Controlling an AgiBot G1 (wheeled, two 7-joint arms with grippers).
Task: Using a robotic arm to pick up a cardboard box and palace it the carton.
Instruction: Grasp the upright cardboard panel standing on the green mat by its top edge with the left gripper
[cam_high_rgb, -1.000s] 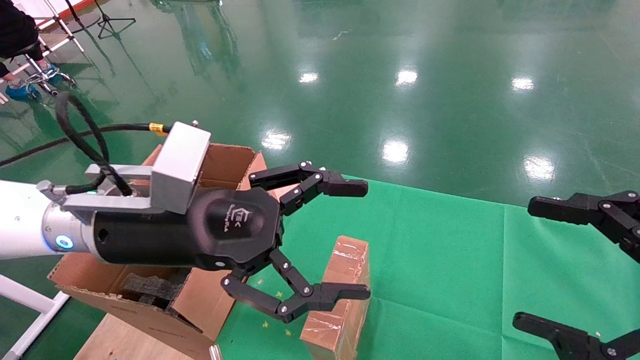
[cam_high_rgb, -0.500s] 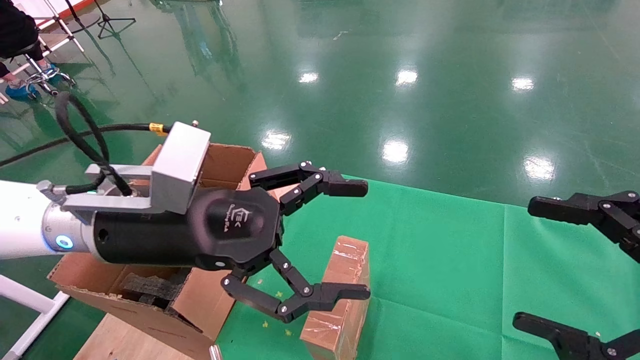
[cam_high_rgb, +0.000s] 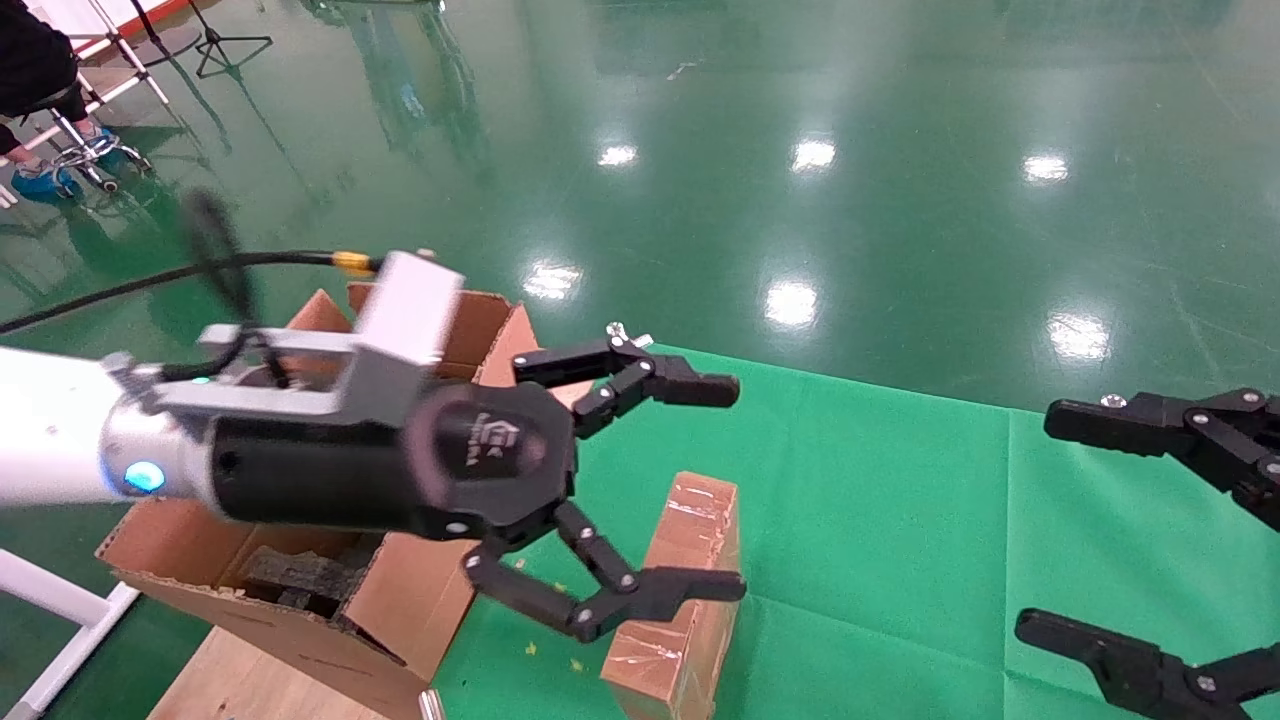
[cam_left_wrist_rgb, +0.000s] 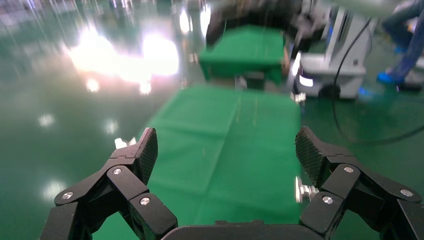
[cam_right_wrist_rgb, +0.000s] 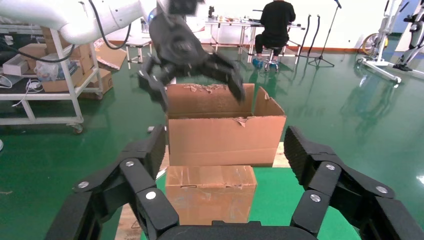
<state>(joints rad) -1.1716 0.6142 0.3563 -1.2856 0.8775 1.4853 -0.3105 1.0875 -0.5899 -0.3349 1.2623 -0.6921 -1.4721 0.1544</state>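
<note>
Hovering over cardboard box (cam_high_rgb: 680, 590), logo unreadable.

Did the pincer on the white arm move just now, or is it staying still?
Yes. The left pincer has shifted a little rightward and lower against the cardboard box, which stays put on the green cloth. It is open and empty.

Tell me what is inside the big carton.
In the head view, black foam blocks show inside the carton, near its front wall. The left gripper, open above, and its arm cover the rest of the interior.
</note>
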